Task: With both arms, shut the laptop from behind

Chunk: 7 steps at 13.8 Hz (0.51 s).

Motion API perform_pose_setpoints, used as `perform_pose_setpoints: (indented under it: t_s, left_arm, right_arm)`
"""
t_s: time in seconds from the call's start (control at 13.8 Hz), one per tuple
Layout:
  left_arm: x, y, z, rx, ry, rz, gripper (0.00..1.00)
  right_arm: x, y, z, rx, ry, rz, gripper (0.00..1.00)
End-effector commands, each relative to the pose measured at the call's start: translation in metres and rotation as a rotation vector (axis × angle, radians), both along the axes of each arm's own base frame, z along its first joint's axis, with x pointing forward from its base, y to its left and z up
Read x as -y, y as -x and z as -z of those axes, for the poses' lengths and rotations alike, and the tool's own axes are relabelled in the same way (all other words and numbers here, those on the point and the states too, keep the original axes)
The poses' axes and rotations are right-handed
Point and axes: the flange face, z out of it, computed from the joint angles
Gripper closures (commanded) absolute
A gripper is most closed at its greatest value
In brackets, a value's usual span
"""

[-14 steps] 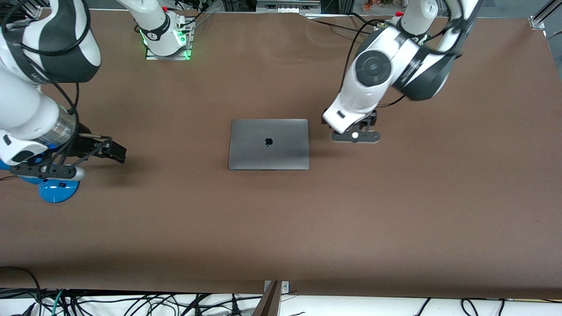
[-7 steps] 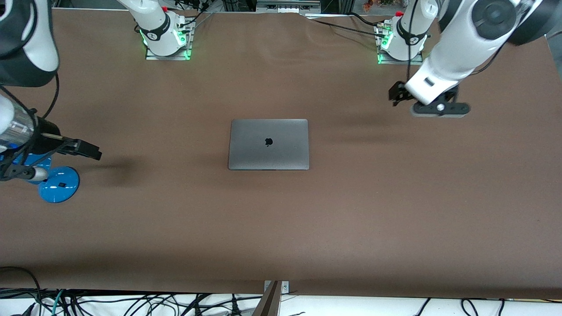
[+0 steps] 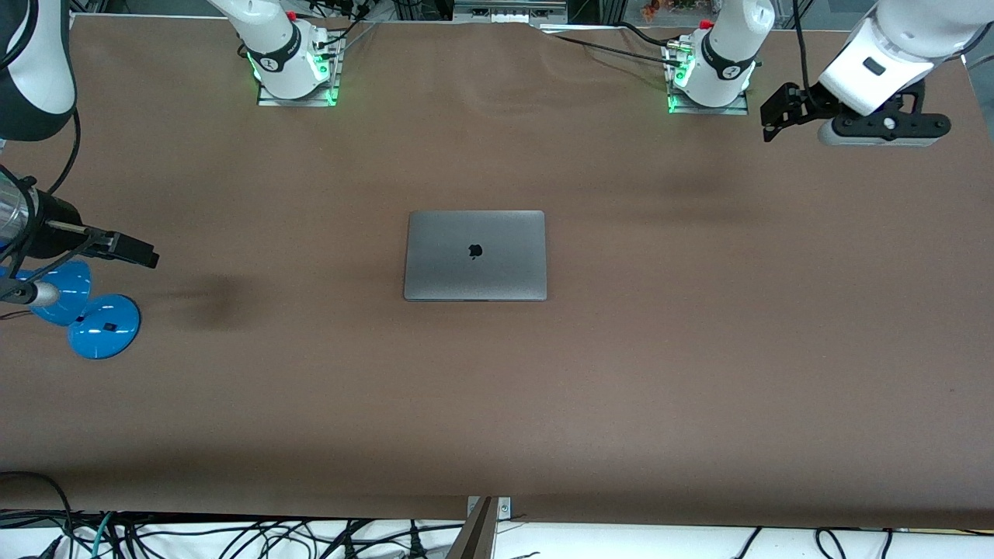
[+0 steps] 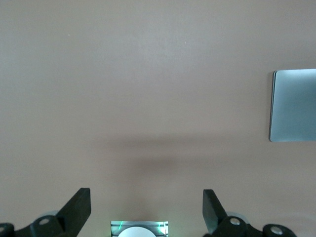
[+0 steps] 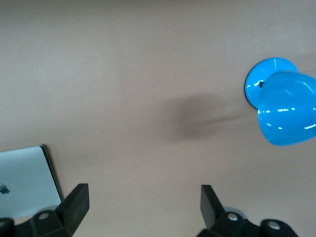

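Looking at the slim grey metal laptop (image 3: 474, 255) lying shut mid-counter (image 3: 621, 388), you're done closing w/ both tools spread, left tool (image 3: 779, 116) near its base, right tool (image 3: 133, 251) over the blue lamp (image 3: 85, 310) end; nxt just park.

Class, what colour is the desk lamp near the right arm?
Bright blue lamp, clearest in the right wrist view.

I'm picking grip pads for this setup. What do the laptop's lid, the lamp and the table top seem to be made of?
Laptop: closed, matte grey lid with soft sheen, likely anodised metal. Lamp: glossy blue with sharp highlights in the right wrist view, probably plastic or painted metal. Table: dull brown cover without glare, faintly rippled, perhaps paper or fabric.
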Motion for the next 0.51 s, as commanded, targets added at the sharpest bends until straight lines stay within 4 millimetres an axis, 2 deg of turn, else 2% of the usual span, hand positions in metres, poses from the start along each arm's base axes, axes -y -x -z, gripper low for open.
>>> perform_pose_setpoints:
  t_s: [0.0, 0.14, 0.22, 0.43]
  left_arm:
    - [-0.012, -0.009, -0.019, 0.017, 0.027, 0.061, 0.0]
    - [-0.034, -0.022, -0.027, 0.035, 0.043, 0.088, 0.0]
    - [-0.034, -0.027, -0.031, 0.042, 0.046, 0.102, 0.0]
    - [-0.03, -0.037, -0.03, 0.012, 0.046, 0.111, 0.0]
  right_arm:
    - [-0.001, 0.007, -0.018, -0.01, 0.013, -0.026, 0.0]
    - [-0.001, 0.01, -0.023, -0.027, 0.011, -0.025, 0.0]
    - [-0.003, 0.014, -0.028, -0.027, 0.007, -0.028, 0.0]
    - [-0.018, 0.017, -0.029, -0.04, 0.005, -0.053, 0.0]
